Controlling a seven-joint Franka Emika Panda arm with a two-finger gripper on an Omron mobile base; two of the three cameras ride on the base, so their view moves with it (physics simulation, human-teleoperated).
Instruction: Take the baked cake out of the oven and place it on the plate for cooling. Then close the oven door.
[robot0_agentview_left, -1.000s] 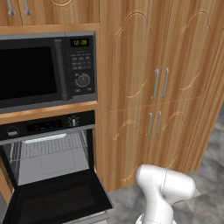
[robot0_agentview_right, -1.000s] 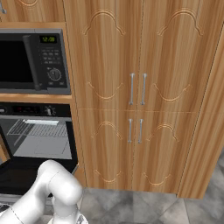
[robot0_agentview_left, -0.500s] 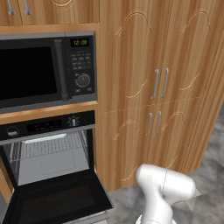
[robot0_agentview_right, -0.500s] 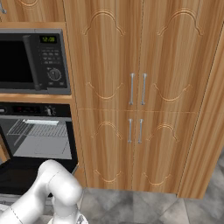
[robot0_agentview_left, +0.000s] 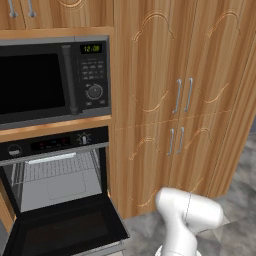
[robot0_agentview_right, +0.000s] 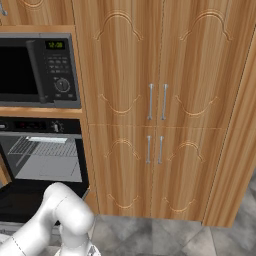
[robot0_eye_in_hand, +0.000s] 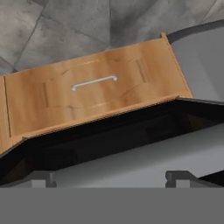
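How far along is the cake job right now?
The oven door hangs open and the oven's wire rack looks bare, so the cake seems to be out already, though no cake or plate is in view. The gripper hovers low, below the door. The door is not yet closed.

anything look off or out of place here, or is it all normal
Nothing looks spilled, broken or askew. The oven door hangs open, flat in front of the oven, and its wire rack looks bare, with no cake on it.
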